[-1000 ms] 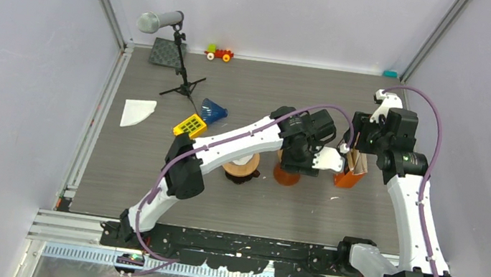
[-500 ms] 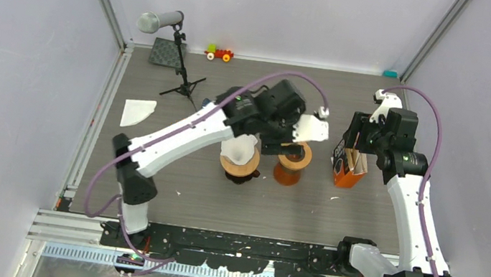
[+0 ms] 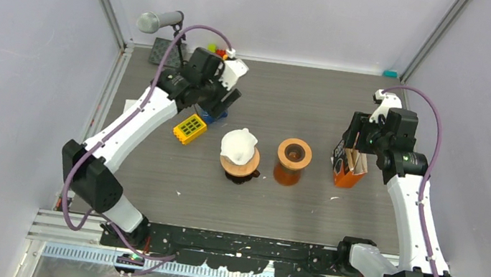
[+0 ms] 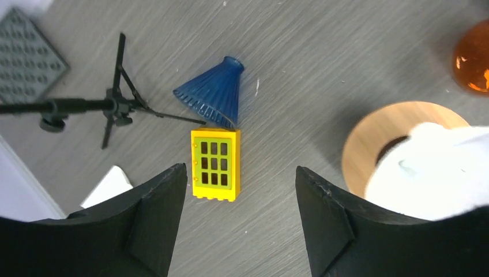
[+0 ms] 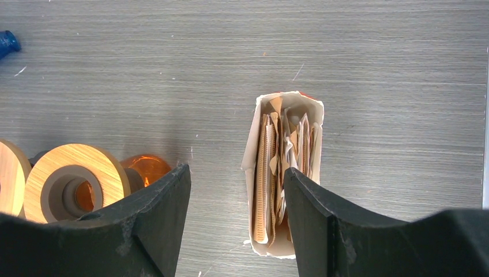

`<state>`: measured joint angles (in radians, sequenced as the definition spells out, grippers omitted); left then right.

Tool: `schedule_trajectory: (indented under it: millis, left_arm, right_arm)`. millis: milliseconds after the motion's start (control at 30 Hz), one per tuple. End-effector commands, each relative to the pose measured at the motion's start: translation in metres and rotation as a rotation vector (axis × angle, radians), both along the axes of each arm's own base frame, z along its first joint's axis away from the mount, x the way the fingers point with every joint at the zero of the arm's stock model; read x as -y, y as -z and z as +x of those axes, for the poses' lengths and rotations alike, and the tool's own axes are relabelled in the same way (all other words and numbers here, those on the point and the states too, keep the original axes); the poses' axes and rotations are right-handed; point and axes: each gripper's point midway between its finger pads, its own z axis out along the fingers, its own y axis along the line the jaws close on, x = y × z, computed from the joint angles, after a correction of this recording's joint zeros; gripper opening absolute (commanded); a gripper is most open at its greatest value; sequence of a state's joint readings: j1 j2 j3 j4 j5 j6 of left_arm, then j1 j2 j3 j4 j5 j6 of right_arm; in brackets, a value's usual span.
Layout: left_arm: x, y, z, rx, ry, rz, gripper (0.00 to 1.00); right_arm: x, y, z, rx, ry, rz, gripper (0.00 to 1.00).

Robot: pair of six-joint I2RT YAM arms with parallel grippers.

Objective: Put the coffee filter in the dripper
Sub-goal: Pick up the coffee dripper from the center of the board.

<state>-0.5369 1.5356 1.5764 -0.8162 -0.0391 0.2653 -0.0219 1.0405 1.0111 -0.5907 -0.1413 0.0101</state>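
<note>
A white coffee filter (image 3: 239, 144) sits in the wooden-collared dripper (image 3: 241, 168) at the table's middle; it also shows in the left wrist view (image 4: 438, 170) on its wooden ring (image 4: 363, 144). A second dripper (image 3: 294, 155) with a wooden collar on orange glass stands to its right, with nothing in it (image 5: 72, 184). My left gripper (image 3: 218, 98) is open and empty, up and to the left of the filter, above a yellow brick (image 4: 216, 164). My right gripper (image 3: 349, 150) is open over the orange pack of filters (image 5: 285, 173).
A blue cone (image 4: 210, 92) lies behind the yellow brick. A microphone on a tripod (image 3: 180, 57), a grey plate (image 3: 166, 53) and a small toy (image 3: 219, 53) stand at the back left. A loose white paper (image 3: 137, 112) lies at the left.
My left arm has swung from the orange dripper back to the far left, and the white filter now shows in the middle dripper. The right arm has not moved.
</note>
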Motion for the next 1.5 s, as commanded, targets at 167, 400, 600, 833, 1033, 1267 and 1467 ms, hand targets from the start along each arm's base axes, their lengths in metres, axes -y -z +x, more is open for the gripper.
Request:
schedule_trajectory:
  millis: [167, 400, 600, 833, 1033, 1267, 1467]
  left_arm:
    - [-0.036, 0.049, 0.052, -0.058, -0.194, -0.184, 0.68]
    - [-0.040, 0.103, 0.085, -0.139, -0.217, -0.247, 0.66]
    - [-0.033, 0.135, 0.100, -0.216, -0.213, -0.291, 0.62]
    - [-0.024, 0.153, 0.098, -0.277, -0.216, -0.334, 0.52]
    - [-0.017, 0.157, 0.098, -0.284, -0.209, -0.377, 0.46]
    - [-0.013, 0.156, 0.102, -0.272, -0.220, -0.417, 0.33]
    - [-0.012, 0.158, 0.106, -0.274, -0.237, -0.428, 0.30]
  right_arm:
    - [0.001, -0.005, 0.007, 0.029, 0.003, 0.002, 0.65]
    - [0.001, -0.001, 0.008, 0.014, 0.002, 0.001, 0.65]
    - [0.001, 0.000, 0.009, 0.012, 0.000, 0.002, 0.65]
    - [0.000, 0.000, 0.009, 0.008, -0.006, 0.005, 0.65]
    - [0.000, -0.001, 0.008, 0.013, -0.007, 0.005, 0.65]
    - [0.000, 0.000, 0.008, 0.007, -0.008, 0.004, 0.65]
    - [-0.001, -0.001, 0.007, 0.010, -0.011, 0.006, 0.65]
